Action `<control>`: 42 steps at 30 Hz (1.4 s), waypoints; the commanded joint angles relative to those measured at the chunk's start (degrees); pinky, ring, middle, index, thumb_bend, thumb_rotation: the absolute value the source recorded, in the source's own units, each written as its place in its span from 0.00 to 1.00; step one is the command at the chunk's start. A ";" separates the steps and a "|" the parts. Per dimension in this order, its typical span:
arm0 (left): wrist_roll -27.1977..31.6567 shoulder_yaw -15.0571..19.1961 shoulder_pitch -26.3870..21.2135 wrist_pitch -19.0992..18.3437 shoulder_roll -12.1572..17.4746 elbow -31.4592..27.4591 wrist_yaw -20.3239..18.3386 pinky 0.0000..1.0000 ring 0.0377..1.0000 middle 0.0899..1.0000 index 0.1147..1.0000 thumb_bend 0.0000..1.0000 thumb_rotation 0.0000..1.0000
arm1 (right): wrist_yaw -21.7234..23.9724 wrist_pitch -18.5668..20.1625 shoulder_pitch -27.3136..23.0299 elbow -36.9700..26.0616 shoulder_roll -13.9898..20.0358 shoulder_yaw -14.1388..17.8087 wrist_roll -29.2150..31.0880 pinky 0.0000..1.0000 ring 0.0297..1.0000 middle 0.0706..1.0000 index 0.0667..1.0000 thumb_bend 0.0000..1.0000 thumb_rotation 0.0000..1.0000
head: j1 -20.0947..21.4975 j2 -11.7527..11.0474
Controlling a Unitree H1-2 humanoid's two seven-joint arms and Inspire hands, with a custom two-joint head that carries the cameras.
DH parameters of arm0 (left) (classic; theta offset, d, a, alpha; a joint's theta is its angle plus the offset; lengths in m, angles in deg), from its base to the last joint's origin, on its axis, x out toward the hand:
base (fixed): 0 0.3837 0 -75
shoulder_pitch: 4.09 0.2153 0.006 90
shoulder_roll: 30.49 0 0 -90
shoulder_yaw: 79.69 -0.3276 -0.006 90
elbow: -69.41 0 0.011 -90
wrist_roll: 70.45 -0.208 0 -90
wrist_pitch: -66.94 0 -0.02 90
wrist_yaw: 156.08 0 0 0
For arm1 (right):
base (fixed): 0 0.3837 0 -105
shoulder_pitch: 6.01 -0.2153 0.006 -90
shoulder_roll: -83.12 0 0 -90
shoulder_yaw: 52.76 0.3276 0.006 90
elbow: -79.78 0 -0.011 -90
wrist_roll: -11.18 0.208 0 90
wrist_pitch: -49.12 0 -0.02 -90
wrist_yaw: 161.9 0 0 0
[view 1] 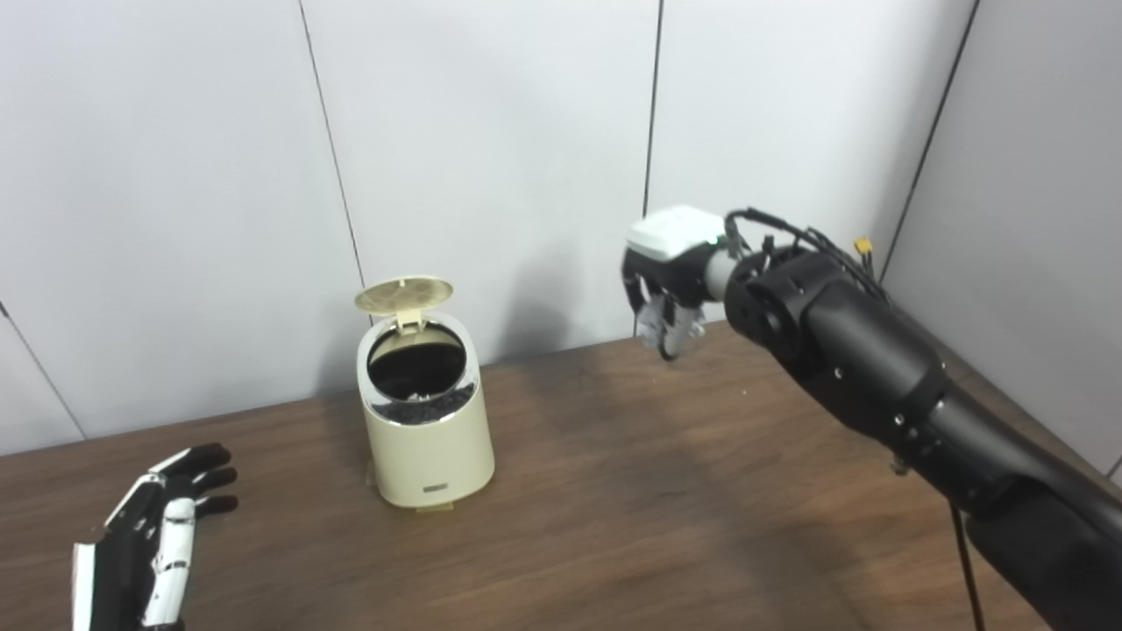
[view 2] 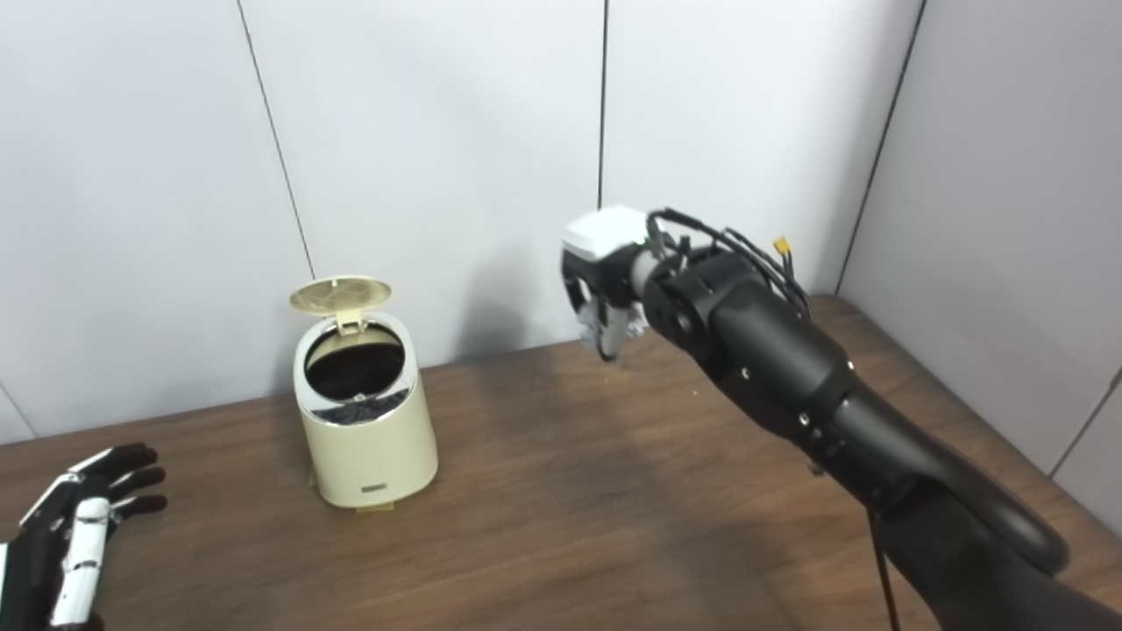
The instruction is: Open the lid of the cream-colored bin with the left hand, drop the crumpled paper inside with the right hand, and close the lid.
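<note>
Fingers of the right hand are curling around one crumpled paper; left hand is hovering spread; one bin is standing, lid raised.

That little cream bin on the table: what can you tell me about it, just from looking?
The cream-colored bin is a small round tub, smooth like plastic, with a shiny metal-looking ring around its mouth. Its round lid is open, hinged at the back and standing up toward the wall. The inside looks dark, with something dark lying in it. A small label sits low on the front. It stands upright on the brown wooden table, left of centre near the wall. Neither hand touches it.
</note>
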State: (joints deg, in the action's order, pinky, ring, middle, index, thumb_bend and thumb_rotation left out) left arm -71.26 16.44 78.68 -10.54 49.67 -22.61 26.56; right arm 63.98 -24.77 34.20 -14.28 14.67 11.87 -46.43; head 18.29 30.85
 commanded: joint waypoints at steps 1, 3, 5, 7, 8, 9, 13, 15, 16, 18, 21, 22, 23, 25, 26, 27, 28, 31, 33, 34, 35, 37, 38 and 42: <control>-0.86 -0.20 -2.69 2.42 -0.30 -0.28 0.72 0.61 0.68 0.70 0.69 0.31 0.71 | 1.78 0.25 -4.10 -2.74 -0.42 1.24 -1.18 0.31 0.36 0.43 0.45 0.53 0.00 | -0.50 0.01; -0.93 -0.33 -2.79 2.48 -0.61 -0.13 0.87 0.62 0.69 0.70 0.70 0.32 0.72 | 3.95 1.00 -5.05 -4.71 -1.87 1.46 -1.73 0.30 0.37 0.40 0.45 0.53 0.00 | -1.62 -0.04; -1.19 -0.51 -2.79 2.15 -0.89 -0.13 0.97 0.62 0.69 0.71 0.71 0.32 0.71 | 5.50 1.38 -5.88 -5.98 -3.32 1.66 -2.67 0.30 0.37 0.39 0.46 0.53 0.00 | -2.50 -0.03; -1.81 -0.83 -2.66 1.43 -1.18 -0.39 1.13 0.64 0.71 0.72 0.72 0.28 0.72 | 6.69 1.80 -6.55 -6.87 -4.82 1.91 -3.94 0.32 0.39 0.42 0.45 0.53 0.00 | -3.48 0.00; -1.80 -1.01 -2.56 0.84 -1.34 -0.54 1.10 0.65 0.71 0.72 0.72 0.28 0.72 | 6.94 1.64 -6.83 -7.34 -5.61 2.20 -3.89 0.33 0.39 0.43 0.45 0.53 0.00 | -4.14 0.03; -1.80 -1.16 -2.46 0.11 -1.62 -0.71 1.17 0.67 0.73 0.73 0.73 0.27 0.73 | 7.23 0.22 -7.36 -7.59 -5.87 2.10 -3.09 0.33 0.40 0.44 0.44 0.53 0.00 | -4.79 0.06; -2.65 -1.59 -2.18 -2.31 -2.53 -0.88 1.69 0.69 0.75 0.75 0.75 0.25 0.71 | 8.43 -1.41 -9.34 -8.15 -8.57 2.02 -2.16 0.34 0.42 0.47 0.42 0.52 0.00 | -6.88 0.20; -3.33 -1.84 -2.01 -2.67 -2.92 -1.05 1.99 0.69 0.75 0.75 0.75 0.25 0.71 | 9.32 -0.47 -9.88 -8.40 -10.06 2.11 -2.58 0.29 0.38 0.44 0.44 0.52 0.00 | -8.49 0.37; -3.70 -1.86 -1.96 -3.03 -3.15 -1.14 2.26 0.69 0.75 0.75 0.76 0.25 0.71 | 9.87 -0.06 -10.22 -8.49 -10.84 2.03 -2.85 0.27 0.37 0.43 0.47 0.52 0.00 | -8.67 0.39; -4.20 -1.96 -1.92 -3.60 -3.61 -1.29 2.67 0.69 0.75 0.75 0.75 0.25 0.69 | 10.39 0.10 -10.56 -8.71 -12.08 2.11 -3.08 0.24 0.35 0.40 0.49 0.51 0.00 | -10.03 0.46; -6.03 -2.40 -1.90 -3.54 -3.95 -1.21 3.16 0.68 0.75 0.75 0.75 0.25 0.69 | 9.57 -1.09 -10.61 -8.58 -13.56 2.32 -2.50 0.24 0.34 0.40 0.50 0.51 0.00 | -11.96 0.40; -6.32 -2.53 -1.86 -3.62 -4.11 -1.29 3.23 0.69 0.75 0.75 0.75 0.25 0.69 | 9.37 -1.30 -10.61 -8.44 -14.07 2.35 -2.35 0.25 0.35 0.40 0.50 0.51 0.00 | -12.33 0.40; -6.56 -2.65 -1.81 -3.67 -4.30 -1.37 3.33 0.69 0.75 0.75 0.75 0.25 0.69 | 8.75 -2.04 -10.59 -8.10 -14.40 2.28 -2.00 0.25 0.35 0.40 0.50 0.51 0.00 | -13.00 0.37; -7.14 -2.84 -1.74 -3.65 -4.68 -1.45 3.55 0.69 0.75 0.76 0.75 0.26 0.69 | 7.06 -4.19 -10.51 -7.18 -14.69 1.95 -1.27 0.24 0.33 0.40 0.50 0.51 0.00 | -13.80 0.29; -7.44 -2.94 -1.70 -3.56 -4.85 -1.42 3.69 0.69 0.75 0.75 0.75 0.26 0.70 | 6.00 -5.28 -10.39 -6.68 -14.83 1.82 -1.07 0.22 0.32 0.40 0.50 0.51 0.00 | -14.19 0.22; -7.72 -3.03 -1.66 -3.53 -4.99 -1.41 3.86 0.70 0.75 0.75 0.75 0.26 0.70 | 5.09 -5.93 -10.27 -6.16 -15.14 1.71 -1.02 0.19 0.31 0.39 0.50 0.51 0.00 | -14.38 0.17; -7.91 -3.15 -1.62 -3.54 -5.12 -1.44 4.02 0.70 0.75 0.75 0.75 0.26 0.70 | 4.60 -6.24 -10.15 -5.80 -15.45 1.66 -1.12 0.15 0.34 0.43 0.47 0.51 0.00 | -14.71 0.09; -8.28 -3.46 -1.47 -3.77 -5.54 -1.80 4.48 0.69 0.75 0.75 0.75 0.25 0.70 | 3.56 -6.71 -9.77 -4.88 -16.52 1.67 -0.81 0.13 0.37 0.45 0.45 0.52 0.00 | -15.48 -0.04; -8.57 -3.57 -1.44 -3.61 -5.71 -1.76 4.71 0.69 0.75 0.75 0.75 0.25 0.70 | 1.75 -7.74 -9.24 -4.40 -16.99 2.06 0.29 0.16 0.32 0.41 0.48 0.51 0.00 | -15.89 -0.11; -8.74 -3.62 -1.40 -3.63 -5.79 -1.78 4.77 0.69 0.75 0.75 0.75 0.25 0.70 | 1.13 -7.77 -8.92 -4.32 -17.40 2.27 0.66 0.17 0.31 0.40 0.49 0.51 0.00 | -16.15 -0.16; -8.93 -3.69 -1.37 -3.69 -5.85 -1.83 4.82 0.69 0.75 0.76 0.75 0.25 0.70 | 0.56 -7.75 -8.64 -4.24 -17.80 2.27 0.60 0.17 0.31 0.40 0.50 0.51 0.00 | -16.28 -0.20; -9.18 -3.81 -1.34 -3.74 -5.94 -1.90 4.91 0.69 0.76 0.76 0.75 0.26 0.71 | -0.25 -8.11 -8.38 -4.02 -18.17 1.94 0.16 0.16 0.30 0.39 0.50 0.51 0.00 | -16.48 -0.26; -9.31 -3.89 -1.32 -3.68 -5.97 -1.94 4.95 0.69 0.76 0.76 0.75 0.26 0.71 | -0.46 -8.37 -8.36 -3.80 -18.28 1.51 -0.36 0.16 0.30 0.40 0.50 0.51 0.00 | -16.62 -0.30; -9.60 -4.07 -1.22 -3.77 -6.28 -2.28 5.15 0.68 0.76 0.76 0.75 0.26 0.71 | -1.65 -7.43 -7.30 -3.26 -19.52 1.08 -1.76 0.19 0.32 0.41 0.49 0.51 0.00 | -17.00 -0.37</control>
State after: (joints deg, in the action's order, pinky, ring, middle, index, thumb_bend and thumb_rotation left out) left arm -80.13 12.79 78.88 -14.92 43.87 -22.79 30.97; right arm 65.11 -32.35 28.88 -17.15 -4.65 12.21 -47.16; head 1.32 30.41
